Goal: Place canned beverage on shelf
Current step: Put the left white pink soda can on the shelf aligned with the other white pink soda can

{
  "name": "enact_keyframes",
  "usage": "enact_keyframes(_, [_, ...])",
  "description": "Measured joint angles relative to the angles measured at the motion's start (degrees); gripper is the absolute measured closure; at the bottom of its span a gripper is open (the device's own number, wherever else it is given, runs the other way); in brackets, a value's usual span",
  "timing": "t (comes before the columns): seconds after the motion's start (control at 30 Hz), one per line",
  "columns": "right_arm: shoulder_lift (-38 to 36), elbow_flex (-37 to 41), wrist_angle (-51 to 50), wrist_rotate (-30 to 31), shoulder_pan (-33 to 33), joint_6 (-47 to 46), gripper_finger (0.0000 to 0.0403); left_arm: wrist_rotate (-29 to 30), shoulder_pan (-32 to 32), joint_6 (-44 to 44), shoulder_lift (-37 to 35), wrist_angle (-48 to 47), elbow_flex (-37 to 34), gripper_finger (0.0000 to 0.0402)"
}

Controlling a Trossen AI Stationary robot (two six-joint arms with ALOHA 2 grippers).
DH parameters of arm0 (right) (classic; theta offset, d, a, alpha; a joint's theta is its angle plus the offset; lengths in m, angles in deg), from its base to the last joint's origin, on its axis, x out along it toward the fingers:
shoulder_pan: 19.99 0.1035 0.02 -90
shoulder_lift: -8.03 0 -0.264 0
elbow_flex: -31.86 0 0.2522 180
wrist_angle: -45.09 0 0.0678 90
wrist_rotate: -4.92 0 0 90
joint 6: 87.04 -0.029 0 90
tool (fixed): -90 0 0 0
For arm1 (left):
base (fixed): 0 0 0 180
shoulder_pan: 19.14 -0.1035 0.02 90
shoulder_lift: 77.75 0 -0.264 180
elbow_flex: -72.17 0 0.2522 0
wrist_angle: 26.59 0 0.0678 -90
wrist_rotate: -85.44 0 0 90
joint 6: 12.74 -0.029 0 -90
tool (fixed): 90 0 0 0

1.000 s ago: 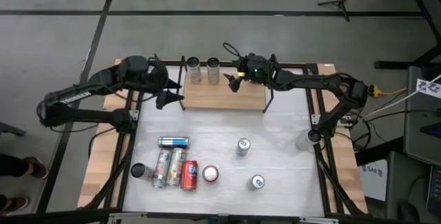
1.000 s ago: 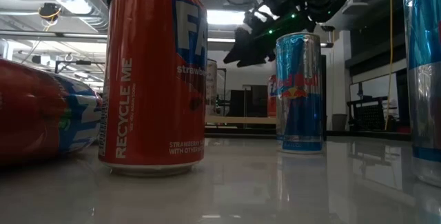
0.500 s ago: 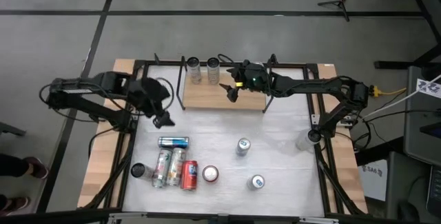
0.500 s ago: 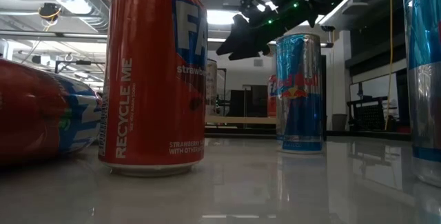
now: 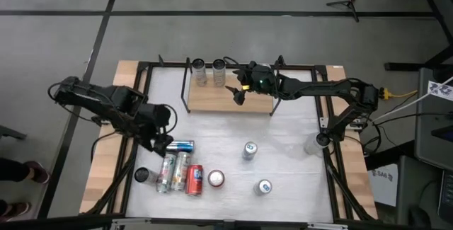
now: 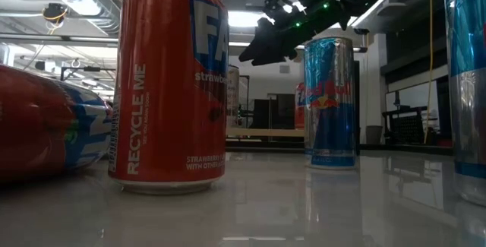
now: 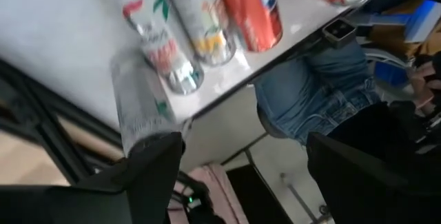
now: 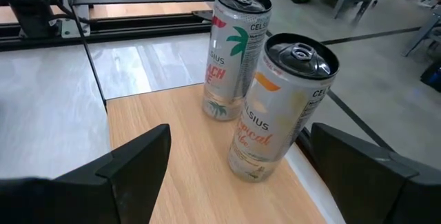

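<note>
The shelf (image 5: 230,97), a light-wood board with black rod uprights, stands at the table's far side. Two silver cans (image 5: 200,71) (image 5: 219,69) stand upright on its far left part and also show in the right wrist view (image 8: 231,52) (image 8: 279,103). My right gripper (image 5: 238,93) (image 8: 241,134) hovers open and empty over the board, just near of these cans. My left gripper (image 5: 161,145) (image 7: 241,141) is open and empty above the table's near left, beside a blue can (image 5: 178,146) lying on its side.
Several cans lie side by side at the near left (image 5: 174,171), among them a red one (image 5: 195,180) (image 6: 171,80). A dark can (image 5: 142,175) and three more cans (image 5: 216,179) (image 5: 249,150) (image 5: 264,186) stand upright. A person in jeans (image 7: 310,93) sits at the near edge.
My left gripper has swung from the shelf's left end toward the table's near edge, arriving over the lying cans at the near left, still open. My right gripper has stayed open over the shelf with only a small shift. No can has moved.
</note>
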Motion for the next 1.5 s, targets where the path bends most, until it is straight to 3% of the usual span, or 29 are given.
enact_keyframes(0.4, [0.00, 0.00, -0.76, 0.00, -0.02, -0.01, 0.0056, 1.06, 14.79, 18.89, 0.09, -0.04, 0.00, 0.0096])
enact_keyframes(0.63, [0.00, 0.00, -0.77, 0.01, -0.02, -0.01, 0.0056, 9.80, 23.00, 27.99, 0.85, -0.02, 0.00, 0.0096])
enact_keyframes(1.03, [0.00, 0.00, -0.80, 0.00, -0.02, -0.01, 0.0056, 8.07, 31.20, 28.38, 8.83, 0.76, 0.00, 0.0096])
enact_keyframes(1.5, [0.00, 0.00, -0.80, 0.00, -0.02, -0.10, 0.0056, 16.15, 35.09, 27.98, 11.37, 0.52, 0.00, 0.0096])
